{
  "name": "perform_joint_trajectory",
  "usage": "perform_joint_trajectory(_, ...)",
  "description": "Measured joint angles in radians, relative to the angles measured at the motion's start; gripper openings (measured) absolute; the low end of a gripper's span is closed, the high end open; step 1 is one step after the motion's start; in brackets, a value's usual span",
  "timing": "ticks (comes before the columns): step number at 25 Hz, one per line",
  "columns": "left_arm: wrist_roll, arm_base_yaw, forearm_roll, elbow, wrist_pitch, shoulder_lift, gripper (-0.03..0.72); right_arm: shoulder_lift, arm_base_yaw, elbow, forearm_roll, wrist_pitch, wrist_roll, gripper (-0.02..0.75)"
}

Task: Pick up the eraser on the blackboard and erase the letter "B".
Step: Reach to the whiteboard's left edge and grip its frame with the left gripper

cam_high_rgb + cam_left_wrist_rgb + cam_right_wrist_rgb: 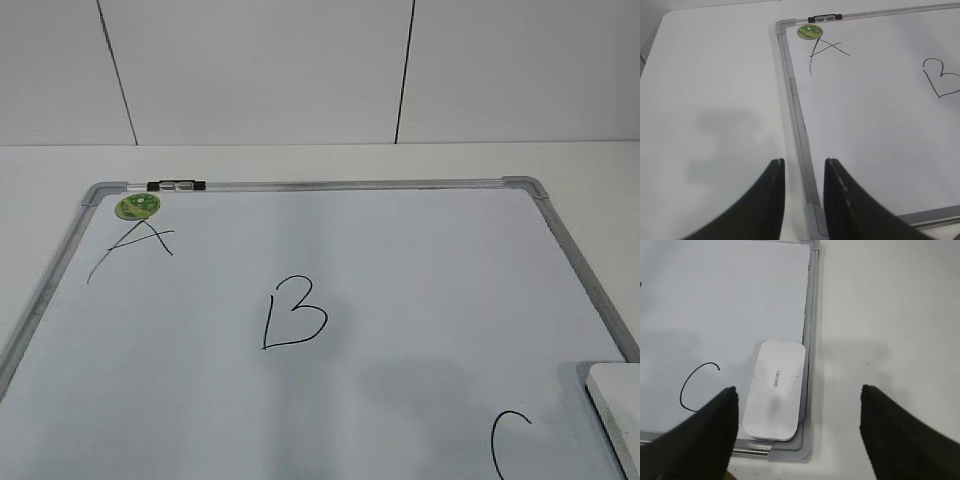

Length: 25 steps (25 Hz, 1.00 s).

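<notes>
The blackboard (pixel 420 280) is a pale whiteboard with a grey frame, lying flat. The black letter "B" (pixel 292 315) is drawn near its middle; it also shows in the left wrist view (pixel 941 80). The white eraser (pixel 774 390) lies on the board's near right corner, against the frame; its edge shows in the exterior view (pixel 618 405). My right gripper (pixel 797 412) is open wide above the eraser, apart from it. My left gripper (pixel 804 190) is open and empty over the board's near left corner. Neither gripper shows in the exterior view.
A scrawled "A" (pixel 135 248) with a round green magnet (pixel 138 206) above it sits at the far left corner. A curved "C" (pixel 508 440) is near the eraser. A black-and-silver clip (pixel 176 185) is on the far frame. White table (pixel 710 100) surrounds the board.
</notes>
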Motion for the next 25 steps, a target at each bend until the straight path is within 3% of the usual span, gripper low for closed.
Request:
perform_joint_trajectory(20, 0.000, 0.000, 0.000, 0.000, 0.000, 0.000, 0.205, 0.000, 0.000, -0.004, -0.008, 0.021, 0.007, 0.585)
perform_joint_trajectory(25, 0.000, 0.000, 0.000, 0.000, 0.000, 0.000, 0.205, 0.078, 0.000, -0.071, -0.008, 0.066, 0.015, 0.585)
